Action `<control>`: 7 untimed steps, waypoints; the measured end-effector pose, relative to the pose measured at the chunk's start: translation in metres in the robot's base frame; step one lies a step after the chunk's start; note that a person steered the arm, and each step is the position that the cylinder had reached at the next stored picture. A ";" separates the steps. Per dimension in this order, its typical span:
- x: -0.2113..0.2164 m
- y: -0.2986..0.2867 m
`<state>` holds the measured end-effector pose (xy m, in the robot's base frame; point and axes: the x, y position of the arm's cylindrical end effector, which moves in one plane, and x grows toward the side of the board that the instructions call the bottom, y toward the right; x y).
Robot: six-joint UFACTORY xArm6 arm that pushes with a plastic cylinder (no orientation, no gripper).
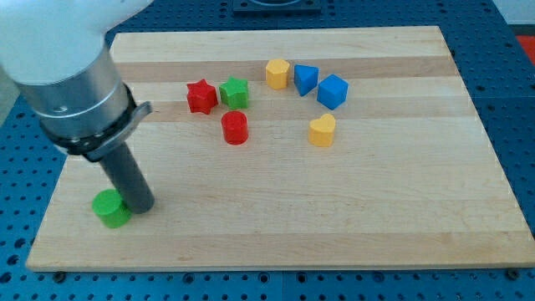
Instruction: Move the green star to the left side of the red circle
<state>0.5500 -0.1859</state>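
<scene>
No jaws are being carried, so nothing is being grasped: my tip [140,206] is being rested against the green round block [110,209] on the desk [376,209]. Farther off, toward the view's upper right, the red circle [236,128] is being passed first. Just beyond it the green star [235,92] is sitting beside the red star [201,96]. The green star is being judged light, rigid and free-sliding, so it is probably best pushed through its centre to avoid spinning.

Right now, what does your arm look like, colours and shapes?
My arm enters from the view's top left as a thick white casing, then a silver-grey metal cylinder, then a black clamp ring with a small tab. Below it hangs a straight dark grey rod; my tip is a plain blunt end. No cables or markings show.
</scene>
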 end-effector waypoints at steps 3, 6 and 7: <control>-0.037 0.002; -0.122 0.055; -0.148 0.077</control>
<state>0.4018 -0.1084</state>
